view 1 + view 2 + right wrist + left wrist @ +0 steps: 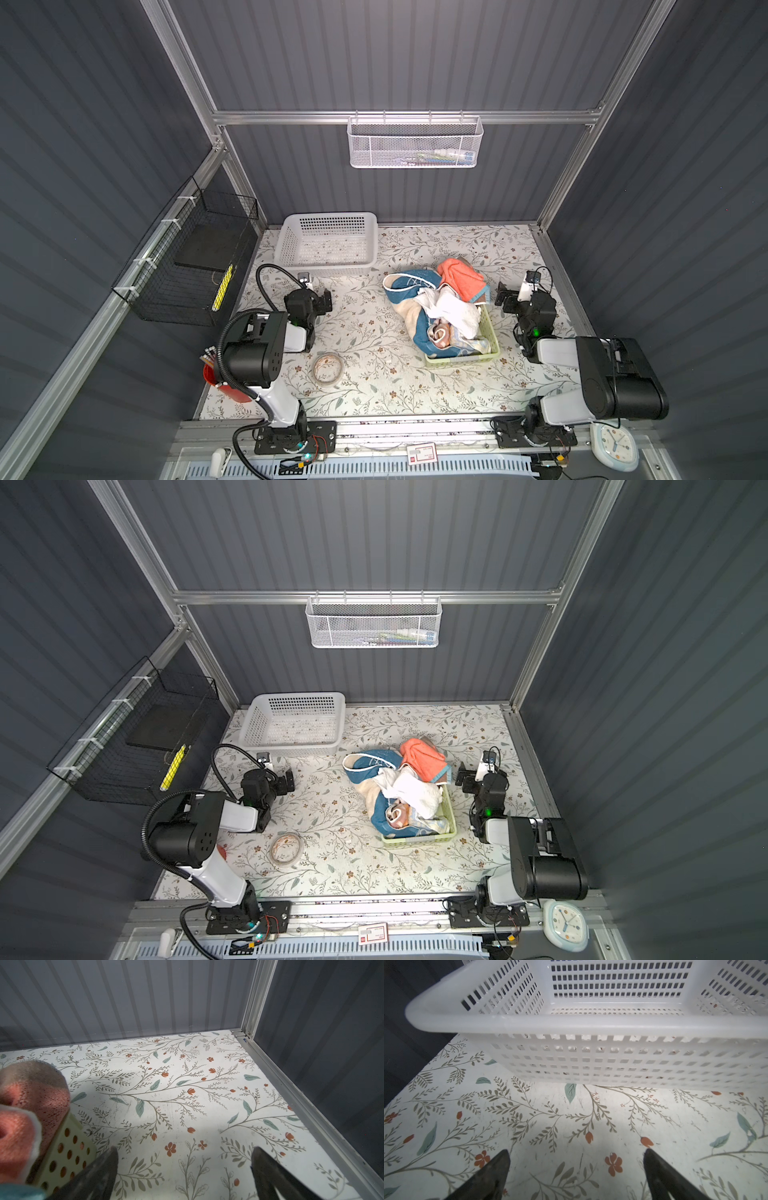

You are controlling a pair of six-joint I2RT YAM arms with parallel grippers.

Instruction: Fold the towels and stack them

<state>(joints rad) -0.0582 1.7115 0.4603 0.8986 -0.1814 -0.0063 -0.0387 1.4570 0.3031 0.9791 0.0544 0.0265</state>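
Note:
The towels lie crumpled in a heap that spills out of a small green basket (461,359) right of the middle in both top views. A blue towel (409,284) with a cream border hangs over the left side. A coral-orange towel (461,274) tops the far end and a white towel (455,309) lies in the middle. A patterned orange-and-blue towel (442,334) peeks out below. My left gripper (323,300) (576,1159) is open and empty over bare table, in front of the white basket (571,1024). My right gripper (505,297) (185,1157) is open and empty just right of the heap; the coral-orange towel (31,1095) shows beside it.
The empty white basket (328,245) stands at the back left. A tape roll (327,368) lies at front left, near a red cup (216,376). A black wire basket (187,266) hangs on the left wall, a white mesh one (415,143) on the back wall.

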